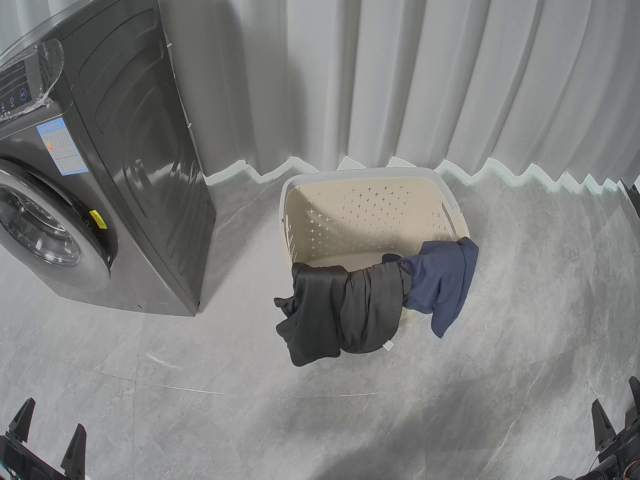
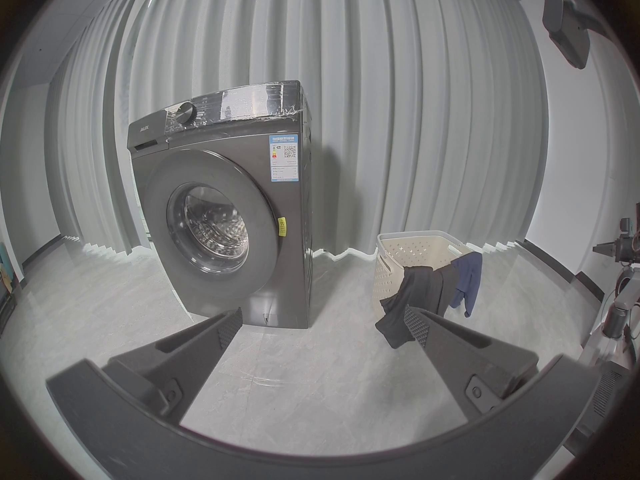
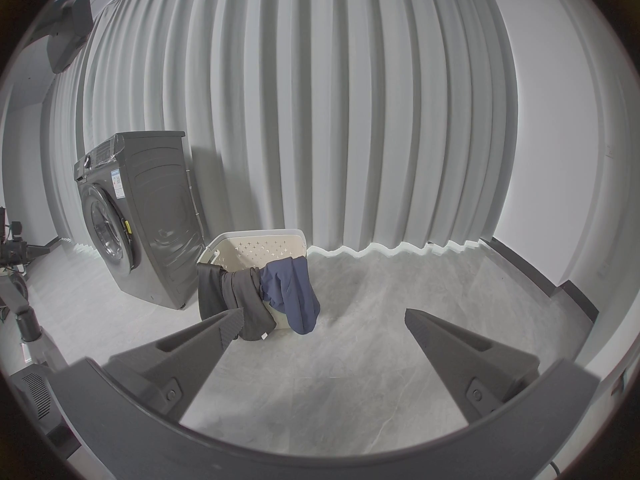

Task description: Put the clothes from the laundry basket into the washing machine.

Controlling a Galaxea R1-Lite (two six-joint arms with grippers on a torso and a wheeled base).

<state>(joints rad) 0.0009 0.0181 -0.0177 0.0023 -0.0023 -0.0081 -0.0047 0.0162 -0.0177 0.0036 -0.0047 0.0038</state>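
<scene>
While left gripper (image 2: pixel 321 313) and right gripper (image 3: pixel 323 315) gape wide, empty, black garment (image 1: pixel 340 308) and navy garment (image 1: pixel 443 278) drape over basket (image 1: pixel 360 215) rim, beside washer (image 1: pixel 133 168); left wrist view faces its shut door (image 2: pixel 210 229).

The washing machine (image 1: pixel 137 168) looks glossy metal, the laundry basket (image 1: pixel 373 211) matt plastic, the clothes (image 1: pixel 347 308) soft cloth.

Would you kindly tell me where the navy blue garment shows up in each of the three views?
Head view: the navy blue garment hangs over the laundry basket's near right corner.
Left wrist view: it hangs off the basket side away from the washing machine.
Right wrist view: it hangs beside the black garment.
Shared landmark: the basket.
</scene>
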